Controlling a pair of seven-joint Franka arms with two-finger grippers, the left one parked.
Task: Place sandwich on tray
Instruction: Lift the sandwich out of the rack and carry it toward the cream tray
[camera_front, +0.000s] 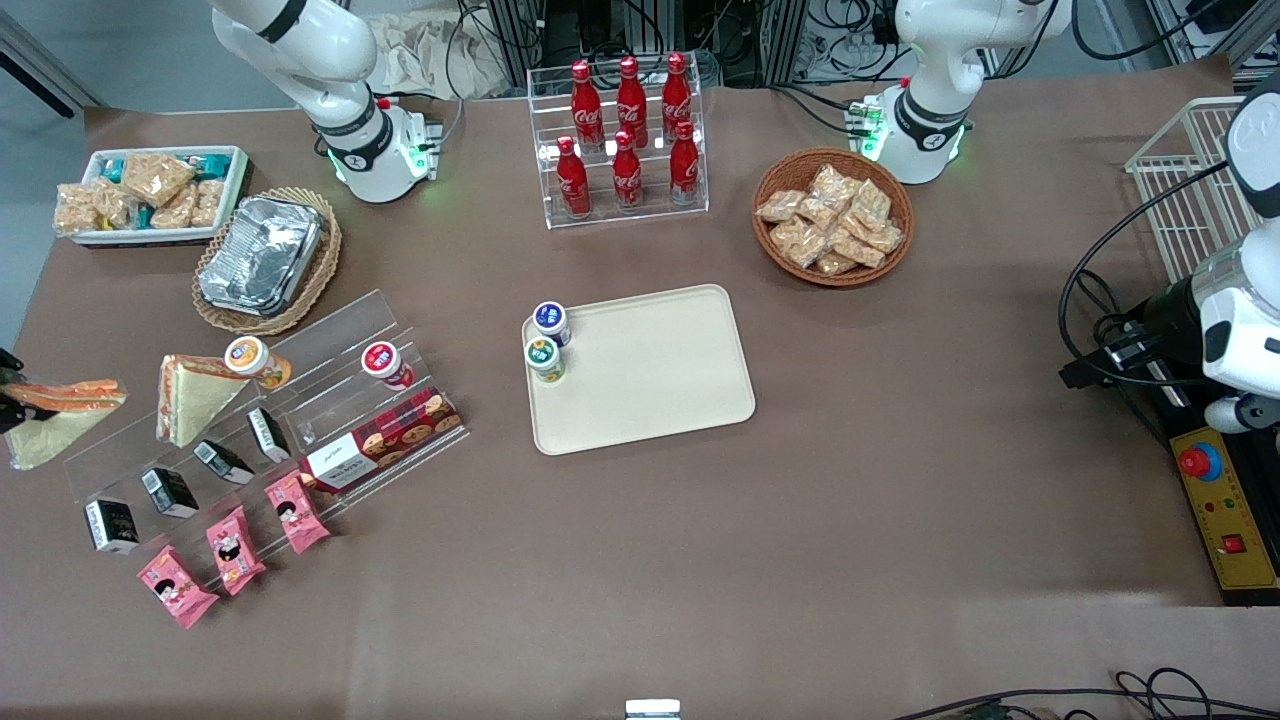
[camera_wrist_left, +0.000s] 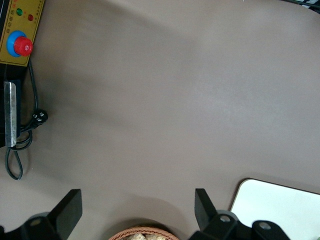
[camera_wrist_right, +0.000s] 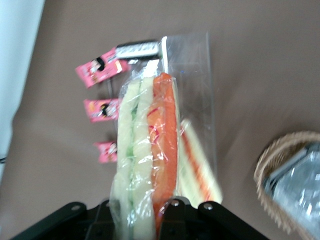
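i have the tool (camera_wrist_right: 142, 210) clamped on the sandwich (camera_wrist_right: 150, 150), right at the working arm's end of the bench (camera_front: 700, 560); in the front view the sandwich (camera_front: 60, 415) sits at that picture's very edge, with only a dark bit of the tool (camera_front: 8, 395) showing. the wrist view shows pale bread, the orange-red band and clear wrap standing out from the fingers. the tray (camera_front: 650, 385) lies mid-bench, well apart, with two small cups (camera_front: 547, 340) on its rim nearest the working arm. between them stand the second wedge (camera_front: 190, 395) and the clear acrylic rack (camera_front: 330, 400). the strip of bench nearer the front camera is bare.
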